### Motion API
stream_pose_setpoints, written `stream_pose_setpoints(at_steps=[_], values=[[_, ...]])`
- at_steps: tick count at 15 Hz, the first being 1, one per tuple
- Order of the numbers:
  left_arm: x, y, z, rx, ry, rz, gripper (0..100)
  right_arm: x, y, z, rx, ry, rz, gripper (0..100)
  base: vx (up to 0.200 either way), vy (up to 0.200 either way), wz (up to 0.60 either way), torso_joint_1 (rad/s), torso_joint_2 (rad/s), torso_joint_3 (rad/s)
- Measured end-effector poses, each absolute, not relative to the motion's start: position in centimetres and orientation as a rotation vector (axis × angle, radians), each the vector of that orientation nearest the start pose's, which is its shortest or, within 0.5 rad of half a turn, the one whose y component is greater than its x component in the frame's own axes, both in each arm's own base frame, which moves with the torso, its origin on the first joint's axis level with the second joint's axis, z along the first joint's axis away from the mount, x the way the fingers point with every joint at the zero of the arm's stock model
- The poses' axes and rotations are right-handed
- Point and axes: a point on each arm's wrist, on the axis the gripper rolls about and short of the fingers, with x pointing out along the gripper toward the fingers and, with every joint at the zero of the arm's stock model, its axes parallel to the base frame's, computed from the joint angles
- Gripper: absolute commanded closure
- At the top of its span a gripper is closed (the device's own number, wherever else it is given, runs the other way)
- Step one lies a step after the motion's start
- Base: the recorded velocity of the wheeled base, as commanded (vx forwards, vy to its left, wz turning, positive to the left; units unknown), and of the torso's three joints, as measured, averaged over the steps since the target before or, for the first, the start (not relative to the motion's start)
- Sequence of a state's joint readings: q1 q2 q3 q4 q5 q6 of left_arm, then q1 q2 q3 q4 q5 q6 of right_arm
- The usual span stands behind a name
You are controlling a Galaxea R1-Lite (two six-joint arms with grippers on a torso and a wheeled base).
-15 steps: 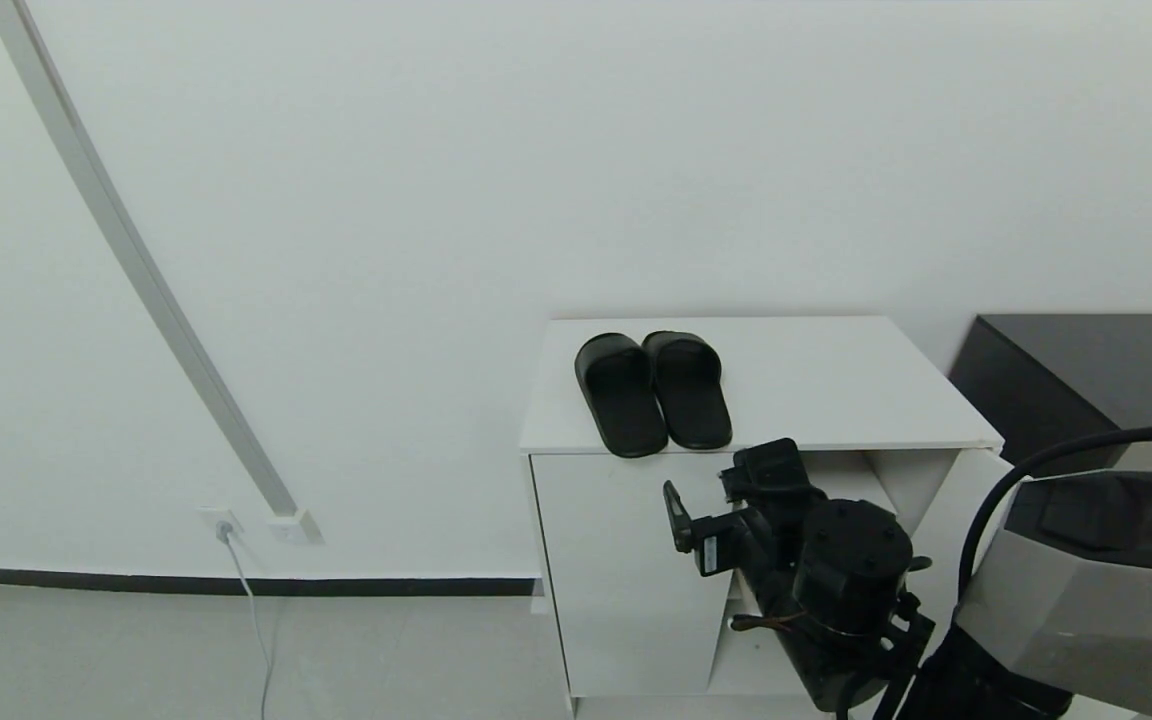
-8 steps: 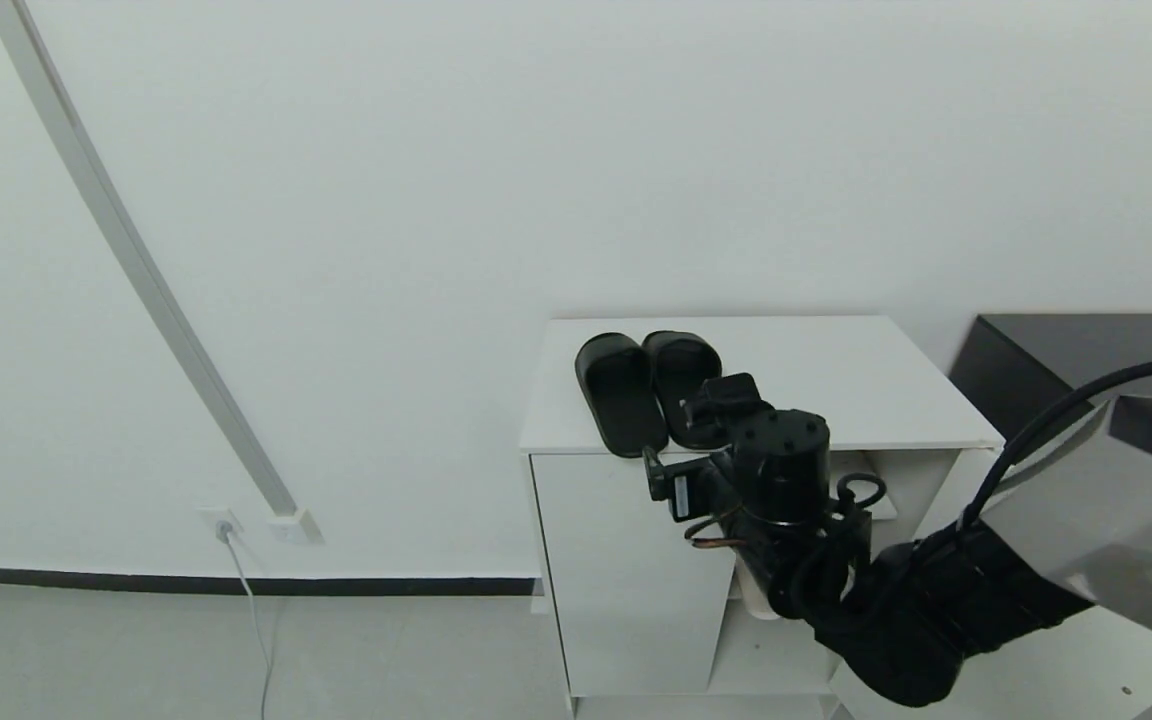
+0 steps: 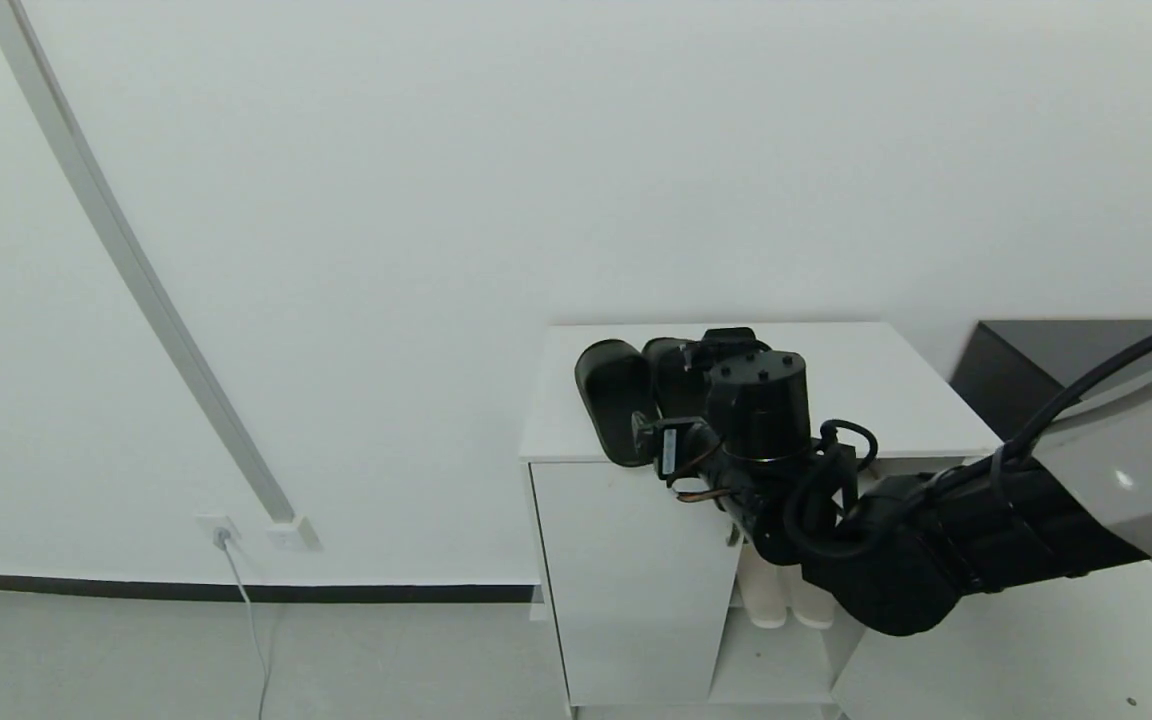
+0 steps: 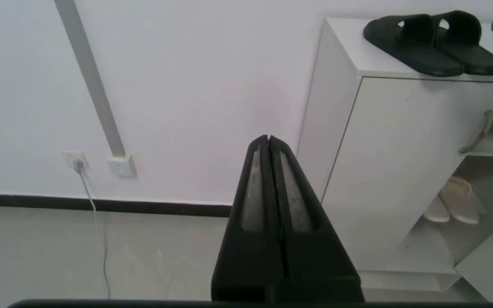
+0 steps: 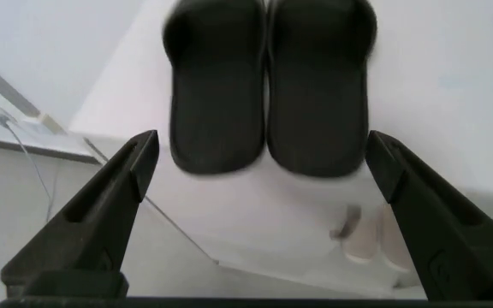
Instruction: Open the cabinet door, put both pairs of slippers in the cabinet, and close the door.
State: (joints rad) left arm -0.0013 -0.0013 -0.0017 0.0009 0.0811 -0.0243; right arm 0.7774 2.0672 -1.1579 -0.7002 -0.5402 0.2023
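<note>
On the cabinet (image 3: pixel 841 385), slippers (image 3: pixel 614 400) part-hidden under spread right fingers (image 5: pixel 101 214); left fingers (image 4: pixel 258 192) closed.

- Head view: from high up and some way back, facing forward and down on the cabinet (image 3: pixel 626 560) and the wall behind it
- Left wrist view: low and off to the cabinet's left, looking along the left hand (image 4: pixel 268 144), fingers pressed together, at the cabinet front and the wall
- Right wrist view: close above the front edge of the cabinet top, looking down between the spread fingers of the right hand (image 5: pixel 261 145)
- All three share the black slippers (image 3: pixel 616 400) on top and the socket (image 3: pixel 219 528)
</note>
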Motion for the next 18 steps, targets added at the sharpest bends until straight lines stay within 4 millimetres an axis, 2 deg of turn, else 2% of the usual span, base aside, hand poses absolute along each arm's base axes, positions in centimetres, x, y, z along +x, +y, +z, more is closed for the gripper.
stream_pose_setpoints(at_steps=[4,9,14,18], values=[[-2.3,0.2,7.6,-0.024,-0.002,0.079,100,29.6,27.7,14.6,0.065,0.204,0.232,0,0.200,0.000,0.00,0.008,0.00,0.000],[-2.3,0.2,7.6,-0.024,-0.003,0.080,100,29.0,28.2,13.0,0.043,0.230,0.253,0,0.200,0.000,0.00,0.003,0.00,0.002],[-2.3,0.2,7.6,-0.023,-0.003,0.080,100,29.2,29.0,10.8,0.024,0.243,0.262,0,0.000,0.000,0.00,0.000,0.00,0.000],[-2.3,0.2,7.5,-0.024,-0.002,0.082,100,30.1,29.9,10.0,0.026,0.214,0.293,0,0.000,0.000,0.00,0.000,0.00,0.000]])
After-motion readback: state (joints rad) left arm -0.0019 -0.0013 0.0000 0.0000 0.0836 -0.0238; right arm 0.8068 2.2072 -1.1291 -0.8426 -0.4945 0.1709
